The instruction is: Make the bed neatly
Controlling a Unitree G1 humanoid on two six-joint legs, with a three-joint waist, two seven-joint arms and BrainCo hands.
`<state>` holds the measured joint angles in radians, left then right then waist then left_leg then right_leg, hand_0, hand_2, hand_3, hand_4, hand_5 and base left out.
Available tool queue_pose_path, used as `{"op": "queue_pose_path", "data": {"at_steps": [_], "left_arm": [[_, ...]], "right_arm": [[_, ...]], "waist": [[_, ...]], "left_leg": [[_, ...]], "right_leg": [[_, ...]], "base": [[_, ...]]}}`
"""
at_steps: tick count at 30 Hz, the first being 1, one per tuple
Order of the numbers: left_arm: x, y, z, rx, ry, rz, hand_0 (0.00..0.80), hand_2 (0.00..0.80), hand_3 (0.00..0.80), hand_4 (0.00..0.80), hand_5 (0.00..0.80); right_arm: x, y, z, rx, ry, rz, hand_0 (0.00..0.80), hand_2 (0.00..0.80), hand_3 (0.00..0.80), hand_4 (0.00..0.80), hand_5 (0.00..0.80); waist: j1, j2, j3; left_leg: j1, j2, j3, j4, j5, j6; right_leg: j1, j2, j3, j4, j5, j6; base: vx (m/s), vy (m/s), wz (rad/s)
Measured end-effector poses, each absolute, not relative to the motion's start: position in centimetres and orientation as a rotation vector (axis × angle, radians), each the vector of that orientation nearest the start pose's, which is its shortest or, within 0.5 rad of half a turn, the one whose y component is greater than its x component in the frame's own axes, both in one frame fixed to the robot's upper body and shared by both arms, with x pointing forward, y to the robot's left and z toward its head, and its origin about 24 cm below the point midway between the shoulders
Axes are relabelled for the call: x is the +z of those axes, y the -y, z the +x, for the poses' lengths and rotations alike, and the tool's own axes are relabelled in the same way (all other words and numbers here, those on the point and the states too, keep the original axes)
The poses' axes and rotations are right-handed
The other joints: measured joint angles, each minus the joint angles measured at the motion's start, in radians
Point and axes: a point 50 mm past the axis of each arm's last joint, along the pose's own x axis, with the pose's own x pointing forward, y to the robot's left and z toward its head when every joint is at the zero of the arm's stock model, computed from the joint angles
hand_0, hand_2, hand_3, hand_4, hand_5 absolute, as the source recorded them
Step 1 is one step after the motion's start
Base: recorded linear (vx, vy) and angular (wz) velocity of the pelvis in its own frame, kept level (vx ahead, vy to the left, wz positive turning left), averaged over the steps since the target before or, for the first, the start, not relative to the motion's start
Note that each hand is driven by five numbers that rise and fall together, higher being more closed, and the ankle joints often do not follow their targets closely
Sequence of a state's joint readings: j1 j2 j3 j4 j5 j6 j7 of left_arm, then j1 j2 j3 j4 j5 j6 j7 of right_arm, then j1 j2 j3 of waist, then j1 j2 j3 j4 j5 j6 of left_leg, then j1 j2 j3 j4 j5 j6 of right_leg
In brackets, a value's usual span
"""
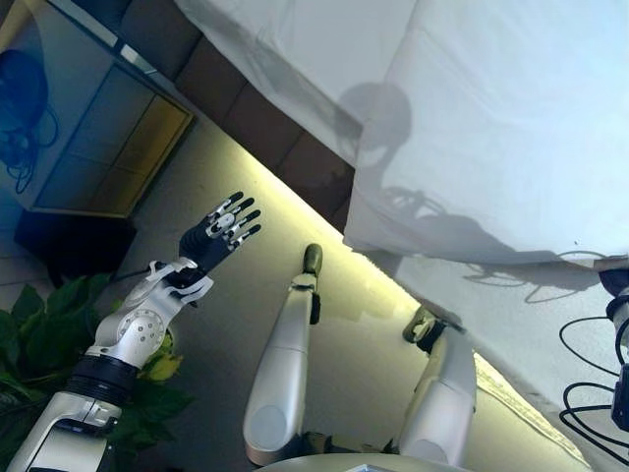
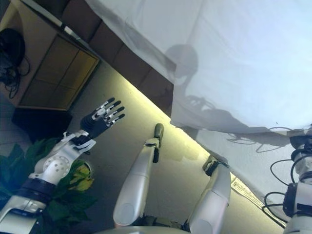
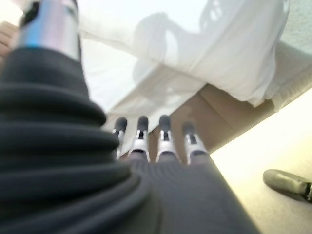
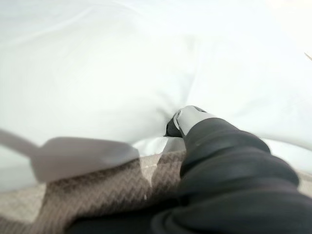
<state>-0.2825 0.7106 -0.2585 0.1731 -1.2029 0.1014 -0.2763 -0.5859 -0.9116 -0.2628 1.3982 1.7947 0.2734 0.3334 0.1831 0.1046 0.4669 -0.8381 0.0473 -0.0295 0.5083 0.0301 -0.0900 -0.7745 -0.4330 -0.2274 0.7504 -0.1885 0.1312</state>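
Observation:
A white duvet [image 1: 511, 128] covers the bed at the upper right, and its lower edge hangs over a beige woven surface. More white bedding [image 1: 295, 49] lies over the brown bed base [image 1: 246, 108]. My left hand [image 1: 218, 231] is open with straight, spread fingers [image 3: 163, 141]. It hovers over the floor beside the bed and touches nothing. My right hand [image 4: 192, 119] is at the far right edge, at the duvet's hem [image 1: 590, 258]. A fingertip is dug into the white cloth, which puckers around it. The other fingers are hidden.
A wooden cabinet [image 1: 108, 128] stands at the upper left with a dark box [image 1: 69, 241] below it. A green leafy plant [image 1: 39, 324] sits at the lower left by my left arm. Pale floor [image 1: 364, 344] runs along the bedside.

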Motion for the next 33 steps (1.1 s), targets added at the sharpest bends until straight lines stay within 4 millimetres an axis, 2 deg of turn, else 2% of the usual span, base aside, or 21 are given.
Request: {"op": "queue_pose_path", "data": {"at_steps": [4, 9, 14, 16, 20, 22, 26, 29, 33], "left_arm": [[9.3, -21.5, 29.6, -0.441, -0.099, -0.461, 0.0, 0.0, 0.0, 0.0, 0.0], [8.8, -21.0, 29.6, -0.436, -0.108, -0.474, 0.0, 0.0, 0.0, 0.0, 0.0], [6.4, -18.8, 29.8, -0.377, -0.171, -0.556, 0.0, 0.0, 0.0, 0.0, 0.0], [5.5, -18.3, 29.8, -0.344, -0.195, -0.579, 0.0, 0.0, 0.0, 0.0, 0.0], [3.2, -17.0, 29.8, -0.276, -0.259, -0.596, 0.0, 0.0, 0.0, 0.0, 0.0], [2.2, -16.1, 29.7, -0.253, -0.291, -0.595, 0.0, 0.0, 0.0, 0.0, 0.0], [1.6, -14.7, 29.4, -0.248, -0.308, -0.652, 0.0, 0.0, 0.0, 0.0, 0.0], [1.0, -14.2, 28.8, -0.244, -0.324, -0.686, 0.0, 0.0, 0.0, 0.0, 0.0], [-0.9, -14.2, 27.1, -0.213, -0.403, -0.726, 0.0, 0.0, 0.0, 0.0, 0.0]], "right_arm": [[7.8, 43.8, 24.6, -0.54, 0.258, 1.34, 0.8, 0.8, 0.8, 0.8, 0.8], [4.7, 42.1, 24.2, -0.531, 0.214, 1.327, 0.8, 0.8, 0.8, 0.8, 0.8], [0.2, 36.4, 26.0, -0.418, 0.049, 1.252, 0.8, 0.8, 0.8, 0.8, 0.8], [-0.9, 34.5, 26.5, -0.382, -0.002, 1.214, 0.8, 0.8, 0.8, 0.8, 0.8], [-2.7, 29.0, 27.5, -0.237, -0.098, 1.14, 0.8, 0.8, 0.8, 0.8, 0.8], [-3.1, 25.9, 27.9, -0.156, -0.161, 1.113, 0.8, 0.8, 0.8, 0.8, 0.8], [-2.5, 21.4, 27.7, -0.044, -0.219, 1.085, 0.8, 0.8, 0.8, 0.8, 0.8], [-2.7, 19.2, 27.2, -0.02, -0.273, 1.049, 0.8, 0.8, 0.8, 0.8, 0.8], [-2.9, 16.8, 26.8, 0.001, -0.348, 0.952, 0.8, 0.8, 0.8, 0.8, 0.8]], "waist": [[0.0, 0.001, -0.001], [-0.008, -0.009, -0.021], [-0.037, -0.04, -0.065], [-0.052, -0.046, -0.072], [-0.082, -0.064, -0.098], [-0.101, -0.07, -0.105], [-0.121, -0.069, -0.108], [-0.125, -0.07, -0.114], [-0.136, -0.078, -0.132]], "left_leg": [[0.012, 0.0, 0.002, -0.005, 0.001, 0.001], [0.067, 0.008, 0.01, -0.033, 0.001, 0.001], [0.159, 0.015, 0.029, -0.068, -0.003, 0.003], [0.192, 0.021, 0.03, -0.079, -0.006, 0.001], [0.276, 0.029, 0.036, -0.124, -0.01, -0.004], [0.325, 0.03, 0.049, -0.147, -0.01, -0.004], [0.408, 0.03, 0.058, -0.189, -0.01, -0.005], [0.451, 0.032, 0.059, -0.214, -0.012, -0.008], [0.519, 0.036, 0.058, -0.25, -0.013, -0.01]], "right_leg": [[0.01, -0.003, -0.001, -0.003, -0.001, 0.001], [0.066, 0.007, -0.009, -0.037, 0.002, 0.004], [0.147, 0.018, -0.005, -0.089, 0.012, 0.016], [0.183, 0.03, -0.004, -0.113, 0.019, 0.021], [0.259, 0.047, 0.0, -0.16, 0.025, 0.024], [0.3, 0.048, 0.001, -0.181, 0.026, 0.023], [0.374, 0.052, 0.001, -0.218, 0.031, 0.031], [0.417, 0.057, -0.002, -0.242, 0.032, 0.034], [0.499, 0.072, -0.005, -0.296, 0.037, 0.042]], "base": [[-0.011, 0.016, 0.02], [0.017, 0.034, -0.03], [0.056, 0.06, -0.11], [0.093, 0.042, -0.14], [0.095, 0.051, -0.12], [0.113, 0.062, -0.11], [0.117, 0.028, -0.08], [0.103, 0.015, -0.04], [0.143, -0.024, 0.03]]}}
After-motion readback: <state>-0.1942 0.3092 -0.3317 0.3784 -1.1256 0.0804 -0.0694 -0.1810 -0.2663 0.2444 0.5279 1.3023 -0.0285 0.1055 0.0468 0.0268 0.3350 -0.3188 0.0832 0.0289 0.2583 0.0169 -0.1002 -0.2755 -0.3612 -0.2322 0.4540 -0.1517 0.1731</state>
